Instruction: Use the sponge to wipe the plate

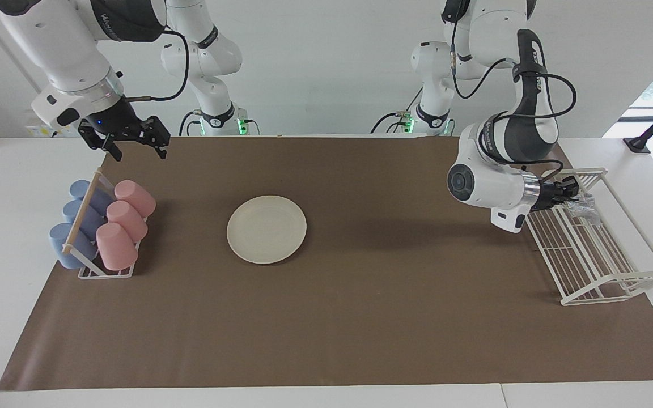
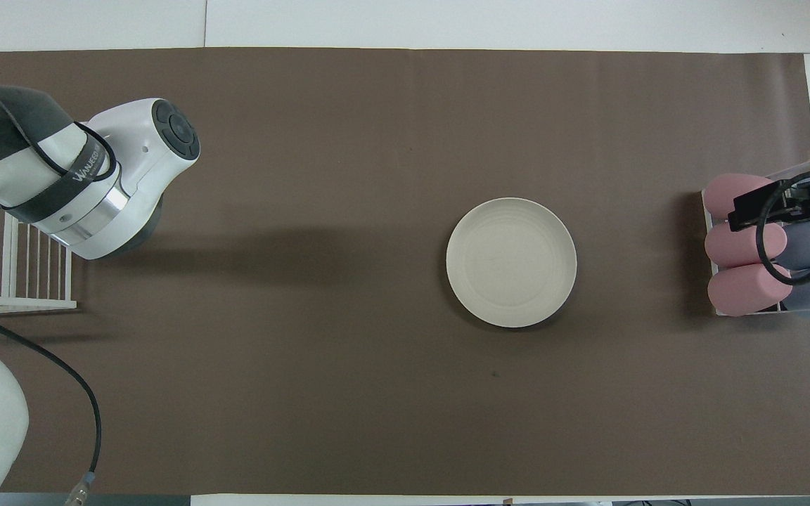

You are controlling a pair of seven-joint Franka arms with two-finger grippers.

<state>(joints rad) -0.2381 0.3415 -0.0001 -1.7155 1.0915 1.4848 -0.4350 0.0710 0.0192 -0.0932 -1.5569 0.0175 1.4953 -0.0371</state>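
Note:
The cream-white plate [image 1: 266, 229] lies flat on the brown mat, nearer the right arm's end; it also shows in the overhead view [image 2: 511, 262]. My left gripper [image 1: 575, 194] reaches level into the white wire rack [image 1: 604, 266] at the left arm's end. The silvery crinkly sponge [image 1: 584, 206] sits at its fingertips, just above the rack's wires, and the gripper appears shut on it. In the overhead view the left arm hides both. My right gripper [image 1: 132, 143] hangs open and empty over the mat's edge beside the cup rack, over the cups in the overhead view [image 2: 779, 204].
A small rack [image 1: 74, 226] with pink cups [image 1: 125, 218] and blue cups lying on their sides stands at the right arm's end. The brown mat [image 1: 360, 317] covers most of the white table.

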